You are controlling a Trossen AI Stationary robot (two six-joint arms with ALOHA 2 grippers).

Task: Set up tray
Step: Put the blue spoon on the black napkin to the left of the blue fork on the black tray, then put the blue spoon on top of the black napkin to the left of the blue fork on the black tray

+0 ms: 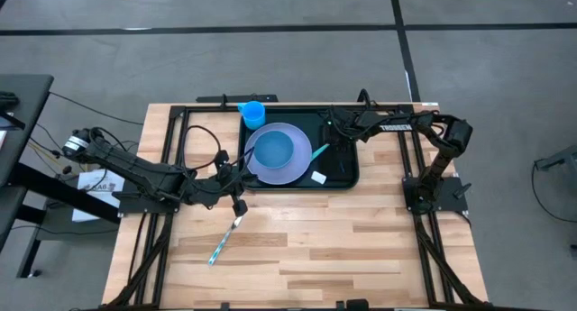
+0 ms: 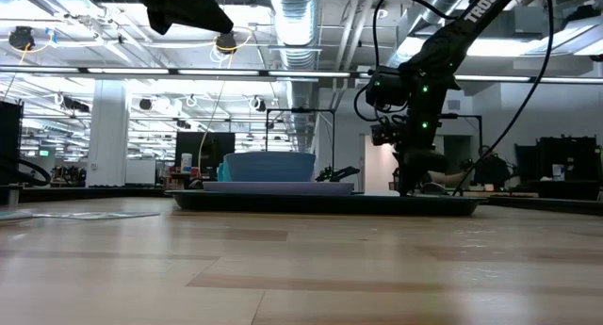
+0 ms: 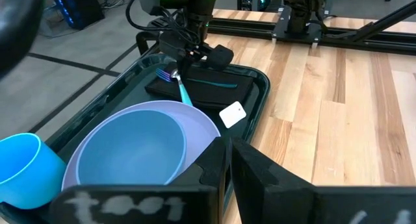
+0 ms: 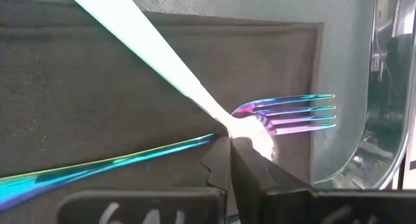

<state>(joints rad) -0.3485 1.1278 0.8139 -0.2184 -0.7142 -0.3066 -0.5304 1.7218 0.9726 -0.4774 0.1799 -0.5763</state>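
The dark tray (image 1: pixel 347 178) lies at the table's far middle. On it sit a lavender plate (image 1: pixel 302 171) with a blue bowl (image 1: pixel 273 150), a blue cup (image 1: pixel 251 112) and a black napkin (image 3: pixel 224 94) with a thin iridescent fork (image 4: pixel 97 164) lying on it. My right gripper (image 1: pixel 333 137) stands over the napkin, shut on a spoon (image 4: pixel 286 113) with a teal handle (image 1: pixel 319 152). My left gripper (image 1: pixel 236 203) is shut and empty, raised above the table near the tray's near left corner. A teal-handled utensil (image 1: pixel 224 242) lies flat on the wood just in front of it. My right gripper pinches the spoon's neck (image 4: pixel 244 130), between the bowl and the handle, between its two fingers. The fingers (image 3: pixel 188 55) point down from above and lie across the spoon. The fork's tines (image 4: pixel 302 112) reach past the napkin's edge and the spoon's handle slants toward the plate. I cannot tell if the spoon touches the napkin.
A small white tag (image 1: pixel 317 177) lies on the tray between plate and napkin. Black frame rails run along the table's left, right and far sides (image 1: pixel 225 100). Bare wood (image 1: pixel 343 248) stretches from the tray to the near edge.
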